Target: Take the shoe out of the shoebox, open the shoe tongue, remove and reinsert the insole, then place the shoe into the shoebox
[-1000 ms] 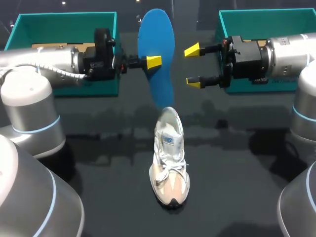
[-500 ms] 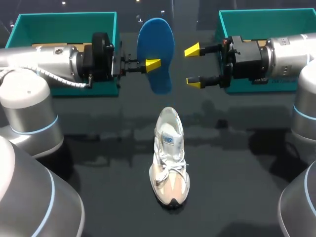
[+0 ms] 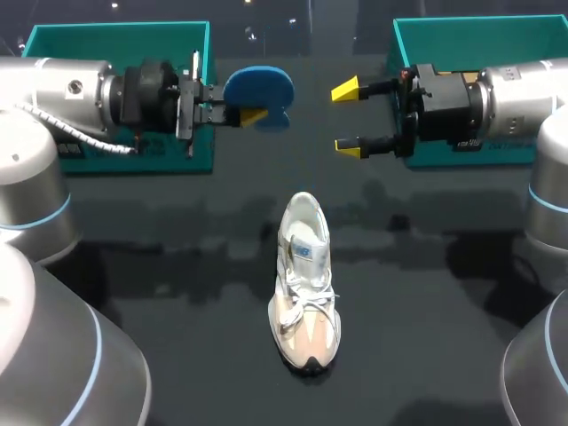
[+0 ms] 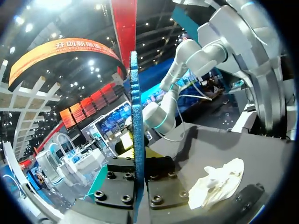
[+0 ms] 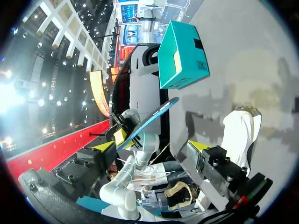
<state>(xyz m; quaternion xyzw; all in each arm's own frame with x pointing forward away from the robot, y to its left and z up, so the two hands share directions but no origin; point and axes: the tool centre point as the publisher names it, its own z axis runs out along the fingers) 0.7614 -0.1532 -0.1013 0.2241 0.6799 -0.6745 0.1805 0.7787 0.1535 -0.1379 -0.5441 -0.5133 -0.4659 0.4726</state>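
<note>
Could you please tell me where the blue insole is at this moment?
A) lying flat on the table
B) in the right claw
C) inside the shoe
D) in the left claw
D: the left claw is shut on the insole, holding it clear of the shoe, while the right claw is open and empty.
</note>
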